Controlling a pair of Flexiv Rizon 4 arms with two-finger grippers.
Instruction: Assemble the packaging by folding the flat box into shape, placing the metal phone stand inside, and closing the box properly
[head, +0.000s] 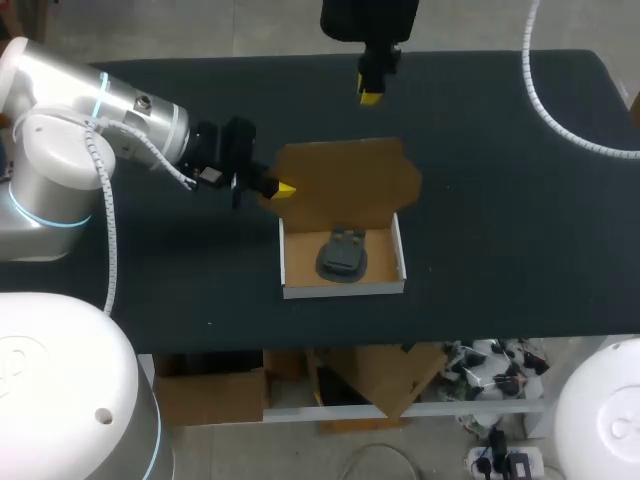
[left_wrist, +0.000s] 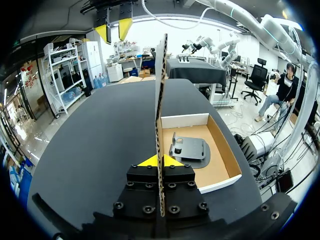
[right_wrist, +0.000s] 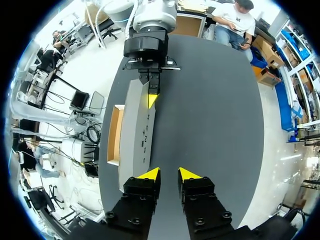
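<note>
On black table (head: 500, 200), with my left gripper (head: 283, 188) pinching the raised lid (head: 345, 180), I should lower it squarely over the phone stand (head: 342, 255); right gripper (head: 370, 96) hangs empty, narrowly parted.

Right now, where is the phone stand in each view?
Head view: the stand lies in the open box, on the near side of the raised lid.
Left wrist view: the stand lies in the box, beside the left gripper, on the lid's inner side.
Right wrist view: not visible; the lid hides it.
Shared landmark: the lid, pinched by the left gripper, shows in all three.
</note>
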